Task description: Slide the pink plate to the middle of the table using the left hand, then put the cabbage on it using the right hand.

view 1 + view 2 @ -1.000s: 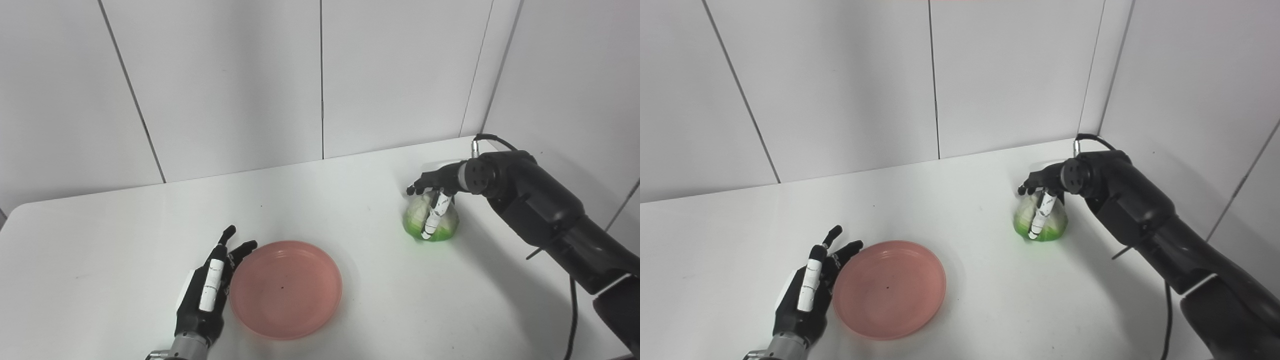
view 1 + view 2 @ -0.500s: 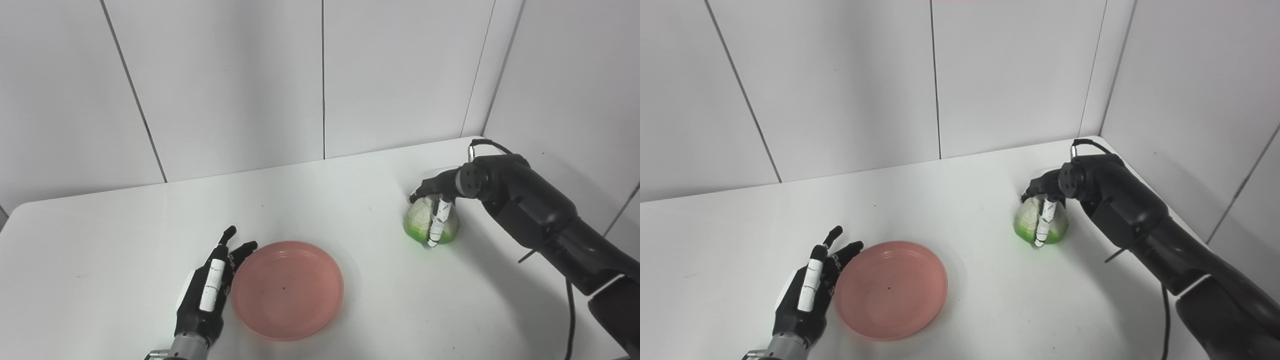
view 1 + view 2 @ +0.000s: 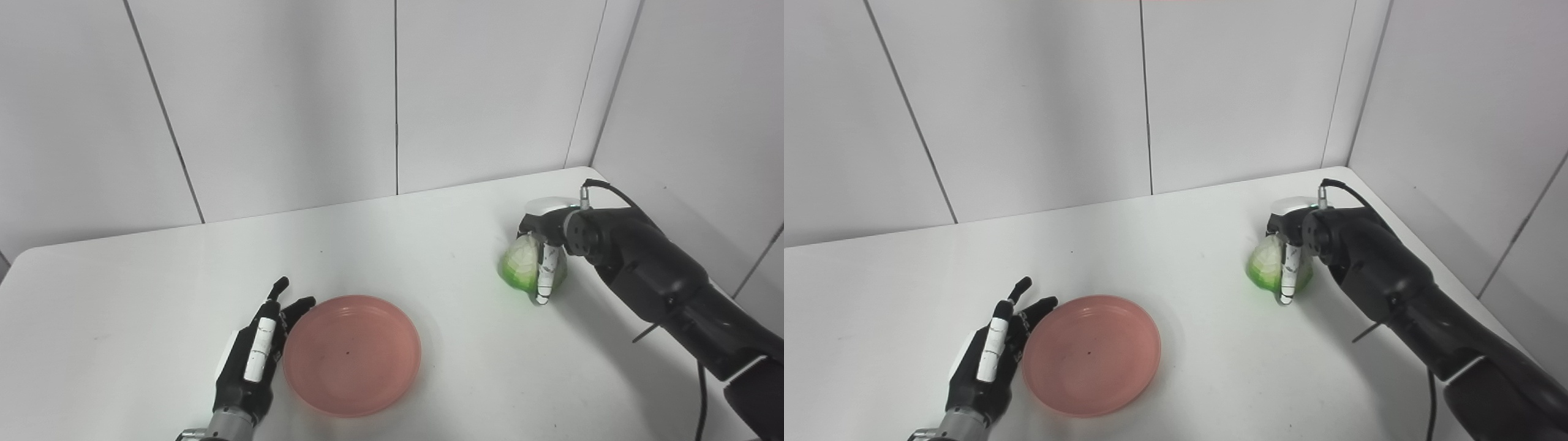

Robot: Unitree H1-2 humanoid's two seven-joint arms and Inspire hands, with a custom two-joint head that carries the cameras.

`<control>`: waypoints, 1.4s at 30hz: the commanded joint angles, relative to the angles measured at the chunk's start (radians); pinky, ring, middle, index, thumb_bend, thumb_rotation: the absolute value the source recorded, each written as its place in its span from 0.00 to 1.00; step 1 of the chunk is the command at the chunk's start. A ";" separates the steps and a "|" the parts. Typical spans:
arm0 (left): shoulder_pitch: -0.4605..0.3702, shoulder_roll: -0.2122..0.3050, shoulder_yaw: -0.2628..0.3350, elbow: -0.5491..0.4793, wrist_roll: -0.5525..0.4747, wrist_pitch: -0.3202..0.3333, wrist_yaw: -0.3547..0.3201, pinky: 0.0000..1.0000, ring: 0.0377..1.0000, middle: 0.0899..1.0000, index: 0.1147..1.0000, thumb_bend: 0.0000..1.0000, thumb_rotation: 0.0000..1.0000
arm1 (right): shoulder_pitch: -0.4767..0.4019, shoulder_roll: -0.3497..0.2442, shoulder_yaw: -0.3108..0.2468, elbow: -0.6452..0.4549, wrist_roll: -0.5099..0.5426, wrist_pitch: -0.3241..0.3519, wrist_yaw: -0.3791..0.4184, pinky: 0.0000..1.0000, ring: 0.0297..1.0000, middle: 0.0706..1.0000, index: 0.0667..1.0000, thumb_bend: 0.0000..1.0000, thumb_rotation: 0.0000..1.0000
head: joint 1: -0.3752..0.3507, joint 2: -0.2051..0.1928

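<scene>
A big white table (image 3: 122, 288) fills the room. The pink plate (image 3: 351, 354) lies near its front. The left hand (image 3: 254, 358) rests on its side beside the plate, fingers spread. The right hand (image 3: 547, 245) wraps around the cabbage (image 3: 519, 269) far right.

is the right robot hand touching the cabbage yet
Touching. In the left eye view the right robot hand wraps the cabbage, one finger lying flat against its front face.

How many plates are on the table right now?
1. A round pink plastic plate lies near the table's front edge, left of centre, beside the open left hand. The green cabbage in the right hand is not on it. Nothing appears hidden.
</scene>
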 commanded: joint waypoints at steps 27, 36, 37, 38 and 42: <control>0.018 -0.002 -0.031 0.017 0.028 0.057 -0.005 0.93 0.87 0.75 0.94 0.84 0.88 | -0.082 -0.052 -0.132 -0.217 0.218 -0.006 0.108 0.34 0.39 0.43 0.48 0.53 0.00 | 0.048 0.014; 0.023 -0.025 -0.055 0.005 0.050 0.060 0.012 0.94 0.86 0.77 0.92 0.85 0.88 | -0.130 -0.024 -0.117 -0.293 0.250 -0.017 0.156 0.26 0.32 0.39 0.50 0.52 0.01 | 0.135 0.029; 0.024 -0.029 -0.059 0.006 0.054 0.055 0.020 0.93 0.87 0.79 0.92 0.84 0.87 | -0.136 -0.018 -0.112 -0.302 0.249 -0.023 0.157 0.26 0.32 0.40 0.50 0.53 0.01 | 0.138 0.030; 0.026 -0.035 -0.061 0.007 0.058 0.051 0.028 0.92 0.87 0.82 0.92 0.84 0.87 | -0.140 -0.013 -0.110 -0.310 0.251 -0.028 0.158 0.27 0.33 0.40 0.50 0.53 0.01 | 0.152 0.030; 0.028 -0.063 -0.060 0.024 0.077 0.014 0.066 0.90 0.92 0.90 0.91 0.86 0.89 | -0.162 0.009 -0.101 -0.342 0.281 -0.054 0.166 0.24 0.32 0.40 0.50 0.53 0.01 | 0.179 0.030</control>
